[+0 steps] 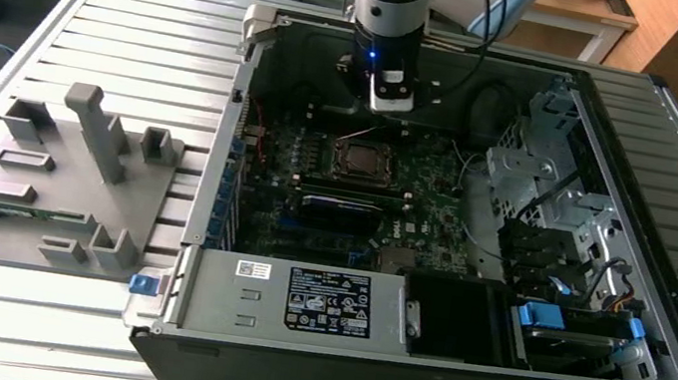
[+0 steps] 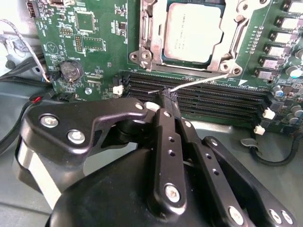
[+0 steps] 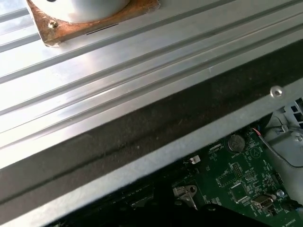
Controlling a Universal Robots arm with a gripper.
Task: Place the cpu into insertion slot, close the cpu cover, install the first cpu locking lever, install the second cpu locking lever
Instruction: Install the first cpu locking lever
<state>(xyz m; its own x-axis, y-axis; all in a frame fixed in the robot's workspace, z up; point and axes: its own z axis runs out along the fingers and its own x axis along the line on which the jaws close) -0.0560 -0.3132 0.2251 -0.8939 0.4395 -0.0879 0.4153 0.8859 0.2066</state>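
Note:
The cpu, a flat silver-grey square, lies in the insertion slot on the green motherboard. The cpu cover, a silver frame, lies down around it. A thin silver locking lever sticks out from the socket's corner over the memory slots. In the second wrist view my gripper has its black fingers shut on that lever's free end. In the exterior view the gripper hangs inside the open case, just behind the socket.
The white-labelled power supply box fills the case's near side and a metal drive cage stands at the exterior view's right. A grey fixture plate lies on the slatted table outside the case. Black memory slots and a coin battery flank the gripper.

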